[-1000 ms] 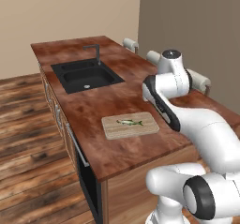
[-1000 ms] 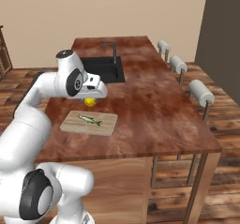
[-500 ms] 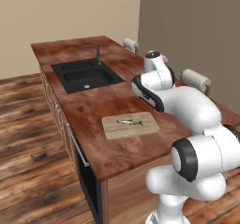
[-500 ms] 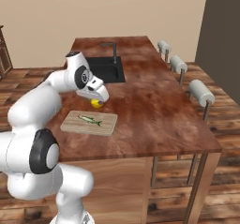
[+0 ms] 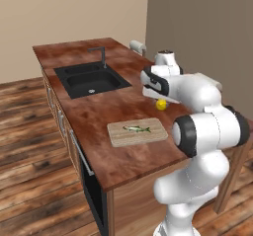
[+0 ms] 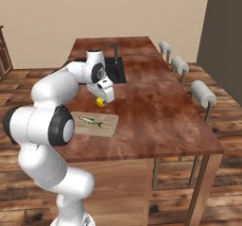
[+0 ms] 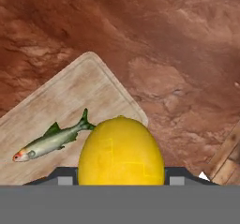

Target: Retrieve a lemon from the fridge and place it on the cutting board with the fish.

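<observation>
While the lemon hangs off-board, risks run thus:
Countertop: a short release lets the fruit roll away.
Cutting board: at seven o'clock of the gripper.
Gripper: clamped around the lemon.
Fish: could get bumped.

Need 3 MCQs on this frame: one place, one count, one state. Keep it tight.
1. Where does the small greenish-silver fish lie?
A. in the black sink
B. on the light tan wooden cutting board
C. on the floor

2. How many white-cushioned stools stand along the reddish-brown wooden countertop?
A. one
B. three
C. five

3. What state is the bright yellow lemon in?
A. held in the gripper above the countertop
B. resting on the board
C. lying in the sink

Key: 1 B, the fish rests on the board in all views. 2 B, the right base view shows three in a row. 3 A, the hand view shows it between the fingertips, beyond the board's corner.
</observation>
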Controlling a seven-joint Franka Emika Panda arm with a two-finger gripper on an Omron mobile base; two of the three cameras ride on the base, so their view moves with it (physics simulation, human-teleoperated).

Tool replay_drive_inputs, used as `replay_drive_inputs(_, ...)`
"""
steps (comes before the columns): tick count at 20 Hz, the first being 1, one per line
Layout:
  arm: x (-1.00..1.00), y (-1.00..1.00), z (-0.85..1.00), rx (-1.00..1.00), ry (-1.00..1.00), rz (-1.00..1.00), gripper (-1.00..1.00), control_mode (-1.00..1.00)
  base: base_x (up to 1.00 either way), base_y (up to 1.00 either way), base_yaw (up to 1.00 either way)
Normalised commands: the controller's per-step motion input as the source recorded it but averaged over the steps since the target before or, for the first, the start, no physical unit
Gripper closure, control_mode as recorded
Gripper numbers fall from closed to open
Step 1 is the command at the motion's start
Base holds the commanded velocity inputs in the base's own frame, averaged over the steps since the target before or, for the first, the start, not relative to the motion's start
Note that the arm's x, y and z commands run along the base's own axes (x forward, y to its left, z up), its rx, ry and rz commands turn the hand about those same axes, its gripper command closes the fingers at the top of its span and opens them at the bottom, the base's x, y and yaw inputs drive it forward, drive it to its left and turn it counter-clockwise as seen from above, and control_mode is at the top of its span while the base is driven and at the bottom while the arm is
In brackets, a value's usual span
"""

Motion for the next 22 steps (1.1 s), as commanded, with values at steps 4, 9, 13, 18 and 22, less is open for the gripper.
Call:
replay_drive_inputs(4,0.3,0.0,-0.44,0.0,0.0,-0.07,1.0,-1.0,0.0,0.0,0.0)
replay_drive_inputs(9,0.38,0.0,-0.52,0.0,-0.04,-0.08,1.0,-1.0,0.0,0.0,0.0)
replay_drive_inputs(13,0.32,0.0,-0.41,0.0,-0.01,-0.07,1.0,-1.0,0.0,0.0,0.0)
replay_drive_inputs(18,0.24,0.0,-0.45,0.0,0.0,-0.07,1.0,-1.0,0.0,0.0,0.0)
replay_drive_inputs(22,0.25,0.0,-0.55,-0.03,0.0,-0.08,1.0,-1.0,0.0,0.0,0.0)
